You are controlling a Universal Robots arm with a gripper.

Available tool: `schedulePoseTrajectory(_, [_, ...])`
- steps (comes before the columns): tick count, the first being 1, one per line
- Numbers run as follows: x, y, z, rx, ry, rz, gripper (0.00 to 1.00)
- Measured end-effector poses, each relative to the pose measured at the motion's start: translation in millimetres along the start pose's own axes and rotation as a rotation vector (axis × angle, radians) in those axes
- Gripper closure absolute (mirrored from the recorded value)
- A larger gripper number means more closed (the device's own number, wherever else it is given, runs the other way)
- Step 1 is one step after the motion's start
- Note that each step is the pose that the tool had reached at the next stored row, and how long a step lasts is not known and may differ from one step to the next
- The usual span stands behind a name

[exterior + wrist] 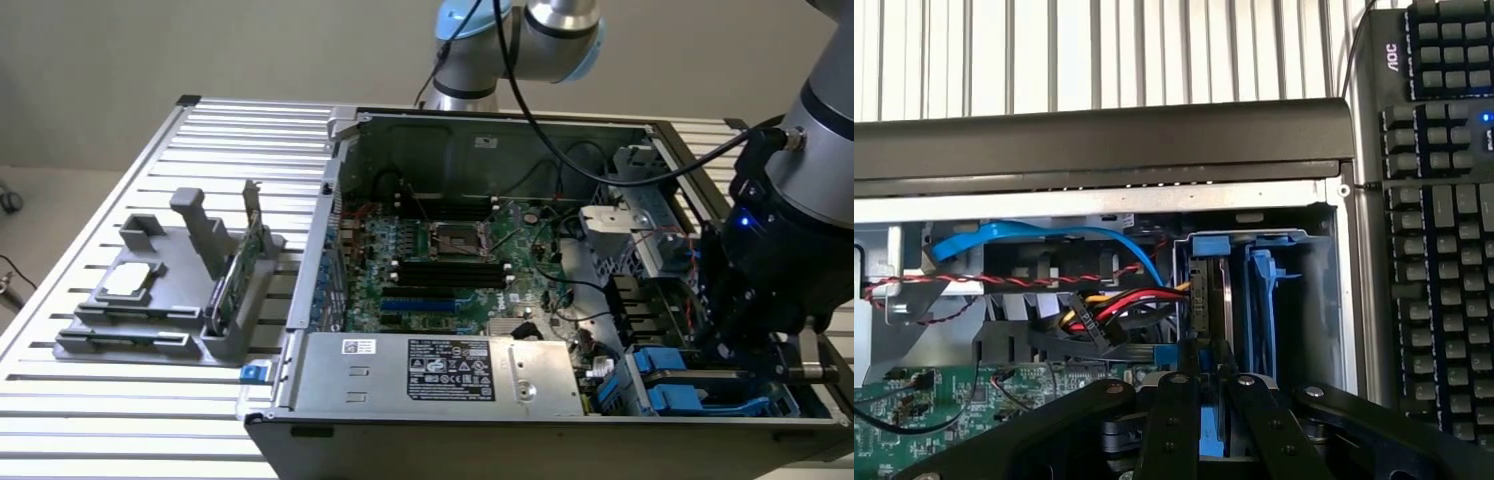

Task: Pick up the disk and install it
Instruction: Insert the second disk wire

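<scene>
Gripper pinches the disk upright in the drive bay of the computer case.

Its blue carrier edge shows between the black fingers, with another blue carrier just beside it. Red, yellow and blue cables run alongside the bay. Beyond the case wall lies a keyboard marked "AOC". On the slatted worktop, a grey fixture holds a silver chip.

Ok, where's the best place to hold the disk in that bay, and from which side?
Take the disk by its blue carrier's exposed edge, coming straight in through the case's open side. It stands on edge in the slot, one flat face blocked by the neighbouring carrier. The gripper pinches that edge.
</scene>
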State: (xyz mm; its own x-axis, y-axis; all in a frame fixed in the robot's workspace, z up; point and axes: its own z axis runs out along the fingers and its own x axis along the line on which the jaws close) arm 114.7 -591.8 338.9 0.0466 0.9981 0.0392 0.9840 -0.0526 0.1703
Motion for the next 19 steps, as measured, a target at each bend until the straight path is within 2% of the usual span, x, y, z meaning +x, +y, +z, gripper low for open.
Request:
schedulePoseTrajectory(4, [0.0,-0.1,-0.1,0.0000,0.0027,0.001,0.83])
schedulePoseTrajectory(12, [0.0,-0.2,0.1,-0.0010,0.0136,0.002,0.83])
schedulePoseTrajectory(19, [0.0,0.1,0.9,-0.0009,0.0171,0.003,0.83])
